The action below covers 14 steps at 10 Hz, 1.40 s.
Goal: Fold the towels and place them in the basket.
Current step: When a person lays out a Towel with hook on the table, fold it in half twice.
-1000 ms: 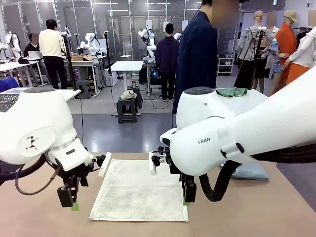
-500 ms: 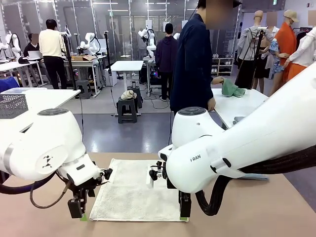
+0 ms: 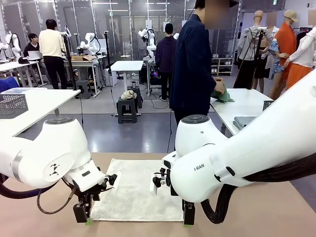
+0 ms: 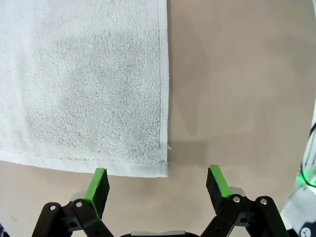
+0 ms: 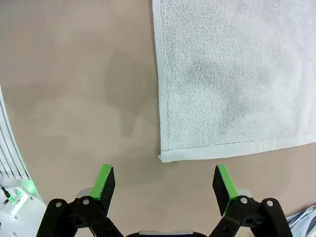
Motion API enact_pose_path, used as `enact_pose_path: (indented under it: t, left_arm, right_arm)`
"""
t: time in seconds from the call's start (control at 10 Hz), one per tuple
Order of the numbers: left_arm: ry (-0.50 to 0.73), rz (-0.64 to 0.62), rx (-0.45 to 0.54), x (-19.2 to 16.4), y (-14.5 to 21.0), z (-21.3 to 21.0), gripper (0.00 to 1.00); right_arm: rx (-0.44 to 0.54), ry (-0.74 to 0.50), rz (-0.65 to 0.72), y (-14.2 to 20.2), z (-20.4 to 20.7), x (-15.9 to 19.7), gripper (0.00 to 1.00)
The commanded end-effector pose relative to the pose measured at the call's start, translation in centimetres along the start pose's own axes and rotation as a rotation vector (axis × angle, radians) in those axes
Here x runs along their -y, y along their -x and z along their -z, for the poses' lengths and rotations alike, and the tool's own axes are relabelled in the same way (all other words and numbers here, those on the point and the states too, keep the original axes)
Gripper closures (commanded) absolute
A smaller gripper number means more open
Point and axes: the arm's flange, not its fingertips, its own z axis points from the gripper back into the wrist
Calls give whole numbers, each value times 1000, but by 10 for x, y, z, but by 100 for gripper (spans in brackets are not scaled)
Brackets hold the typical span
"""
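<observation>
The towel (image 3: 136, 190) is laid flat on the table (image 3: 256, 217), its long axis seemingly running away from the robot. One near corner is seen just ahead of each pincer. The left gripper (image 4: 159, 180) and right gripper (image 5: 165, 182) are spread wide, with nothing held.

The towel (image 4: 89, 84) is rough, matt terry cloth with a stitched hem, the table (image 4: 242, 74) a smooth, matt tan surface, my green pads (image 4: 97, 185) look matt and rubbery, and my arm shells (image 3: 54, 148) are glossy white plastic.
</observation>
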Motion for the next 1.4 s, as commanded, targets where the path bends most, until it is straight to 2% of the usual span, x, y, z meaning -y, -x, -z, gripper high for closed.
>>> enact_pose_path:
  t: [0.0, 1.3]
  left_arm:
    - [-33, 17, -2, -2, 1, 8, 0]
    - [-7, 10, -24, -6, 4, 26, 0]
  right_arm:
    - [18, 27, -1, 4, 9, -4, 0]
    - [11, 30, 6, 1, 36, 3, 0]
